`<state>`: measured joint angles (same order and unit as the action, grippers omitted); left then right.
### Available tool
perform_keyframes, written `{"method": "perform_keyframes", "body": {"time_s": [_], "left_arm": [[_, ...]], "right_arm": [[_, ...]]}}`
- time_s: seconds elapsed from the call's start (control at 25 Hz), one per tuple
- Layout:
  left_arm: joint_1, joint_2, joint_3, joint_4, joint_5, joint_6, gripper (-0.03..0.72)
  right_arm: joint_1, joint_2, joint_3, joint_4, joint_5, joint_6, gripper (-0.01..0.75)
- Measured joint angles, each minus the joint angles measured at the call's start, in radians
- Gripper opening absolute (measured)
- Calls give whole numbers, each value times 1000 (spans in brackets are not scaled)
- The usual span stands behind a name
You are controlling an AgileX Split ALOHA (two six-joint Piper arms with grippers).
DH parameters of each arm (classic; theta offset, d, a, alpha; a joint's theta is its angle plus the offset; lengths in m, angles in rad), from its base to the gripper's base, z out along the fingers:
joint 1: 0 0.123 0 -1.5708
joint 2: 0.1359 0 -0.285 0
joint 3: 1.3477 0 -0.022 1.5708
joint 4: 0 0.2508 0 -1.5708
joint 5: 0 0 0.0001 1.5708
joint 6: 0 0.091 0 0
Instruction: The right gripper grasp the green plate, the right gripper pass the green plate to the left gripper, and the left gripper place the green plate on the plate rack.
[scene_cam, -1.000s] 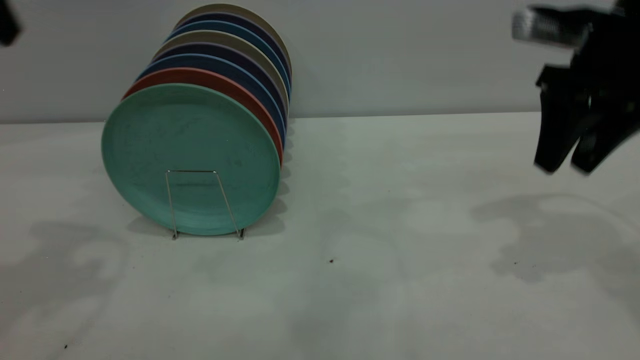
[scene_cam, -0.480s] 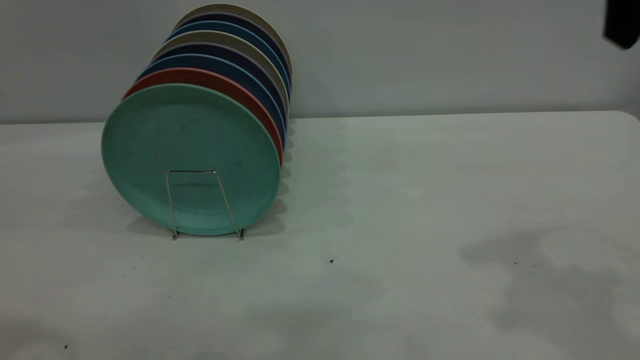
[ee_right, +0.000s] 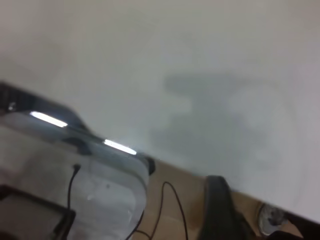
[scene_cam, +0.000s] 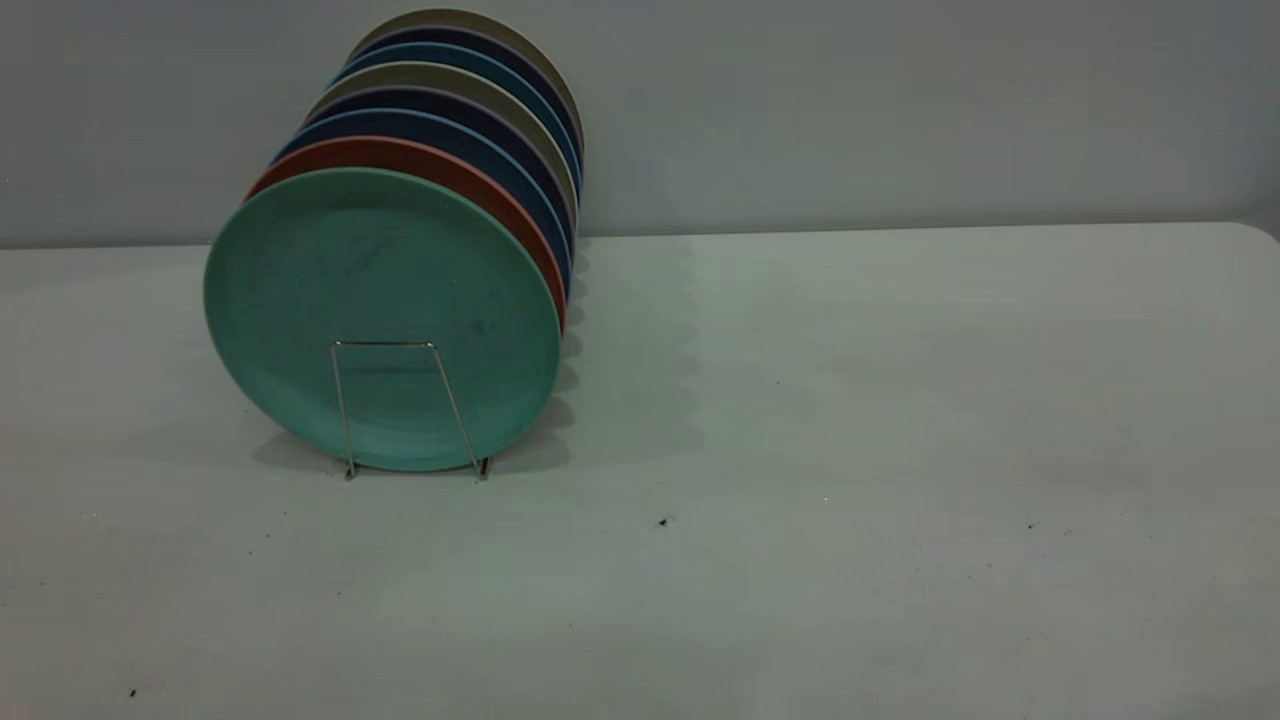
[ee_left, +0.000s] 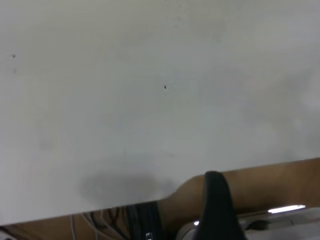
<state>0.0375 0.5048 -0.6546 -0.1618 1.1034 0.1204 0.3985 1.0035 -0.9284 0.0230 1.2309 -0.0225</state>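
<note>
The green plate (scene_cam: 380,300) stands upright at the front of the plate rack (scene_cam: 385,343), leaning behind the rack's front wire loop. Neither gripper shows in the exterior view. A black part of my left gripper (ee_left: 216,202) shows in the left wrist view, above the table's edge and the brown floor. A black part of my right gripper (ee_right: 219,210) shows in the right wrist view, also past the table's edge. Both are far from the plate and hold nothing that I can see.
Behind the green plate stand a salmon plate (scene_cam: 490,195), dark blue plates (scene_cam: 520,170) and beige plates (scene_cam: 545,80) in the same rack. The white table (scene_cam: 850,400) stretches to the right. Cables and a grey case (ee_right: 100,185) lie on the floor.
My right gripper rose from the right side of the exterior view and left it at the top right. The arms' shadows moved toward the table's near edge. The plates did not move.
</note>
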Motion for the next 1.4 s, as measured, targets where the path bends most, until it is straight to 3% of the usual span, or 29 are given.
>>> {"method": "perform_keyframes", "body": {"time_s": [0.28,0.56,1.12,1.4], "left_arm": [[0,-209,59,-10,58,-10,539],[0,-301,109,-25,62,-8,539],[0,-306,116,8,58,46,539],[-53,-307,137,71,58,41,539]], "right_arm": [[0,-311,251,90,-54,-98,508],[0,-613,389,83,-112,-135,508],[0,-808,451,6,-105,-114,508],[0,-808,455,-11,-105,-87,508]]}}
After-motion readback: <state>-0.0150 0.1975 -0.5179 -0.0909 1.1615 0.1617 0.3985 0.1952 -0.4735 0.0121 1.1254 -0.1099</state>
